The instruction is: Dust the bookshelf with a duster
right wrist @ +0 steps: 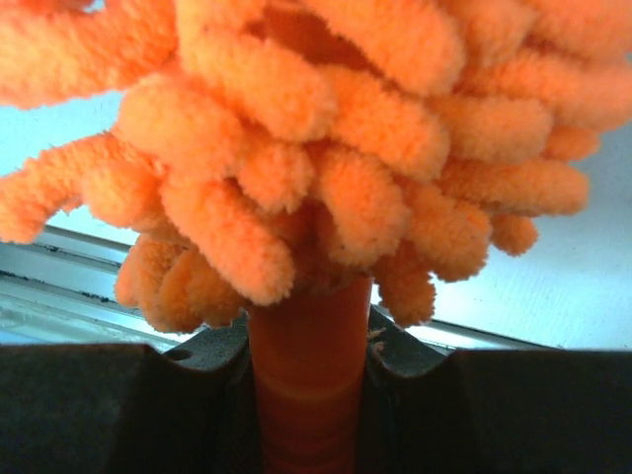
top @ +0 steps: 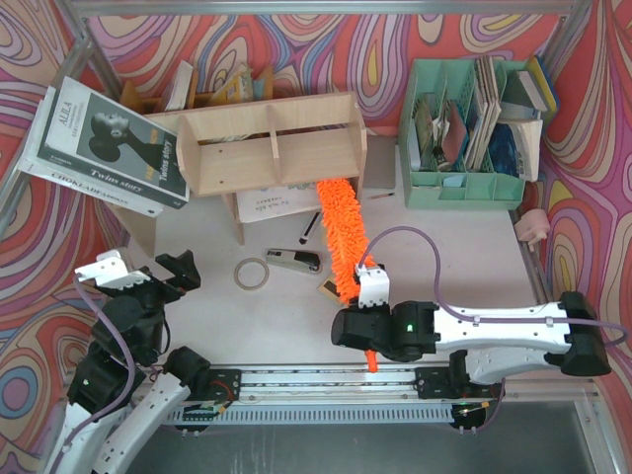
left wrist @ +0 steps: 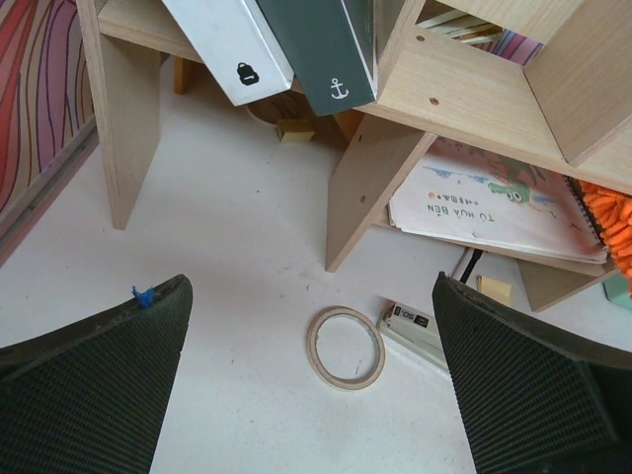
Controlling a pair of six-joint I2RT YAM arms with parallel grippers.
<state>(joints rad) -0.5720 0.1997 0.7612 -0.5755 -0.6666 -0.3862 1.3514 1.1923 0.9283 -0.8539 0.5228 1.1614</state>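
Observation:
The light plywood bookshelf (top: 272, 143) stands at the back middle, with two tiers and side legs; it also shows in the left wrist view (left wrist: 474, 89). The orange fluffy duster (top: 341, 237) runs from the shelf's right end down towards the near edge. My right gripper (top: 363, 331) is shut on the duster's orange handle (right wrist: 308, 365), just below the fluffy head (right wrist: 326, 138). The duster's far tip lies under the shelf's right side (left wrist: 610, 222). My left gripper (top: 148, 272) is open and empty at the near left, above the white table.
A tape ring (top: 252, 274) and a stapler (top: 294, 260) lie in front of the shelf. A mint-green organiser (top: 464, 128) with books stands at back right. Large books (top: 104, 148) lean on the shelf's left. A workbook (left wrist: 484, 202) lies under it. A pink object (top: 533, 225) sits at right.

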